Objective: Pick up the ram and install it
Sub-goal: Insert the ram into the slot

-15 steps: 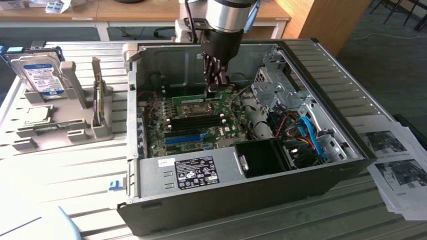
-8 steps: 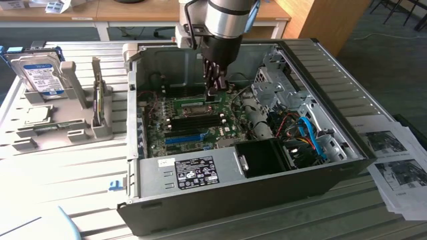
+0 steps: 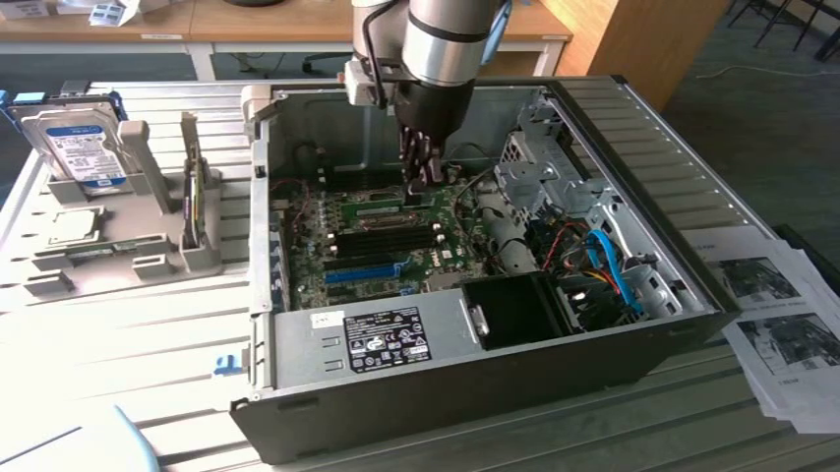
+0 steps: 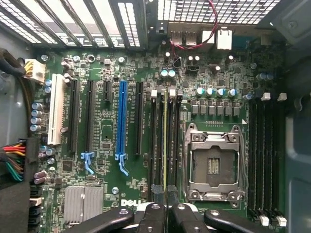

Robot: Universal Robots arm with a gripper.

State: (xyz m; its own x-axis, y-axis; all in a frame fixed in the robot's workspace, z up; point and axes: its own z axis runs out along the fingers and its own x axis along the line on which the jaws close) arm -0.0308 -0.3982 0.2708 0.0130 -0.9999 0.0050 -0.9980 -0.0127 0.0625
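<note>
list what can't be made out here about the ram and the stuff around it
1. The ram: the wrist view sees it edge-on as a thin line, so its chips, its label and whether it sits in a slot cannot be told.
2. Exterior view: the gripper hides where the ram meets the board.
3. Power supply label: text too small in the exterior view.
4. Printed sheets: cut off by the exterior view's right edge.

Open computer case [image 3: 459, 403] lies on the worktop [image 3: 132, 334]; hard drive [image 3: 77, 147] upright near the exterior view's left edge, printed sheets [image 3: 777, 324] at the right edge.
</note>
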